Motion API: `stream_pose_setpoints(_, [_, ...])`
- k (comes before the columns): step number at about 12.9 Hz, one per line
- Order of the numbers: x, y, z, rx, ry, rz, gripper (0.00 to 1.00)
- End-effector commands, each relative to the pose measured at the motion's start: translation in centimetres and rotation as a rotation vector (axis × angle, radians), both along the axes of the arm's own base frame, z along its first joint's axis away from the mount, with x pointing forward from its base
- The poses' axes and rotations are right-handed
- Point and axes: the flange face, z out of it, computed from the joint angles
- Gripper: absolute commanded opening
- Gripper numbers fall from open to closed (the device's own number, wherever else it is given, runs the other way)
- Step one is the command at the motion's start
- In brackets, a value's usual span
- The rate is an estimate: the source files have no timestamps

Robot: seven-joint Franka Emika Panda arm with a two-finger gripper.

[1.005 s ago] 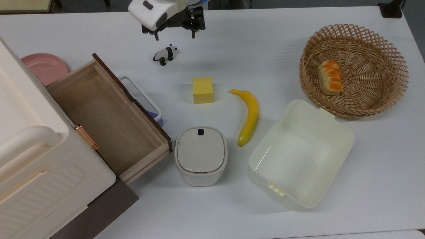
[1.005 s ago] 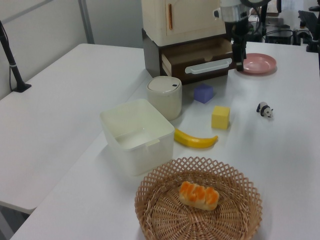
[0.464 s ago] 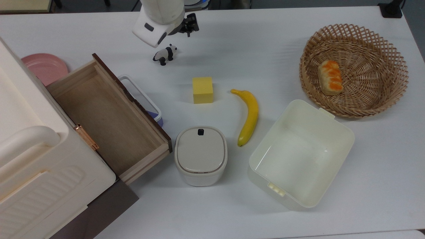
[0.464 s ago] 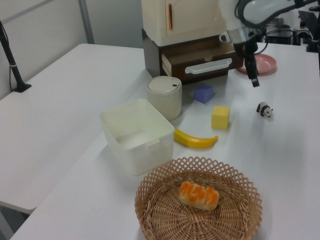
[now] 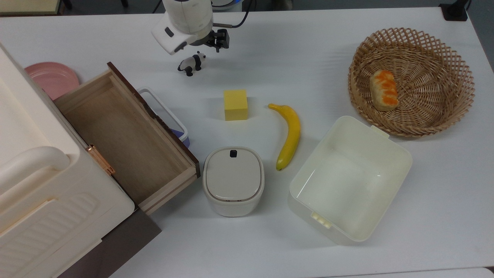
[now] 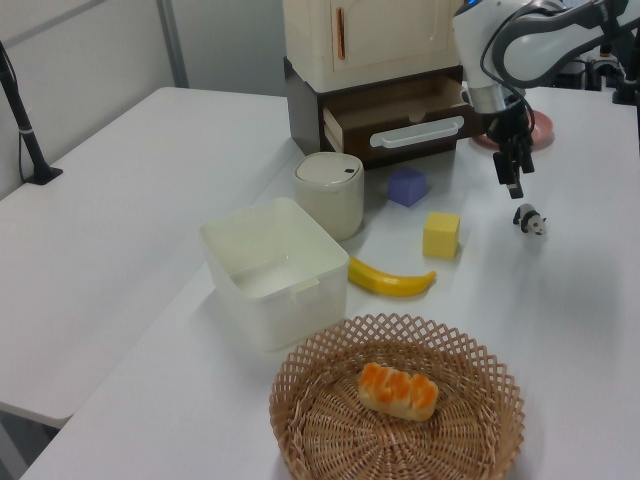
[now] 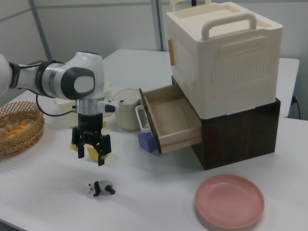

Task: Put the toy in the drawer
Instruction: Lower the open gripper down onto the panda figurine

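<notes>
Now the tool [image 7: 90,150] hangs above the toy [image 7: 101,187], having swung over from near the pink plate [image 7: 229,200] within the last few seconds and come lower toward the desk [image 5: 293,58]. That puts the approach mostly behind it, I judge; what remains is the final drop, the grasp, the carry and the release.

Its 2 fingers point down and stand spread apart in the right view, with nothing between them and nothing touched. The gap looks wider than the little panda's body, so it should fit around it once lowered. In the left view the tool [image 6: 513,178] sits just above and slightly to the left view's left of the toy [image 6: 529,219], so a small sideways correction may be needed before descent.

The toy [image 5: 192,63] stands on its 4 legs on the bare desk, apart from the yellow cube [image 5: 236,104] and the banana [image 5: 288,135]. The drawer [image 5: 127,139] is pulled out, its wooden floor bare and ready to receive the panda. Being so small and rounded, the figurine could tip or squirt away if the fingers close off-centre.
</notes>
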Motion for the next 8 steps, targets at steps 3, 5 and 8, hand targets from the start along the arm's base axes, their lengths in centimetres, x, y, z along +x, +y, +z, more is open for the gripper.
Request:
stream_pose_setpoints(3, [-1.7, -1.1, -0.2, -0.063, -0.055, -0.237, 1.0])
stream_pose_setpoints(5, [-2.1, -1.1, -1.3, -0.08, -0.065, -0.29, 1.0])
stream_pose_setpoints(8, [-2.5, -1.9, -2.8, -0.087, -0.079, -0.33, 0.98])
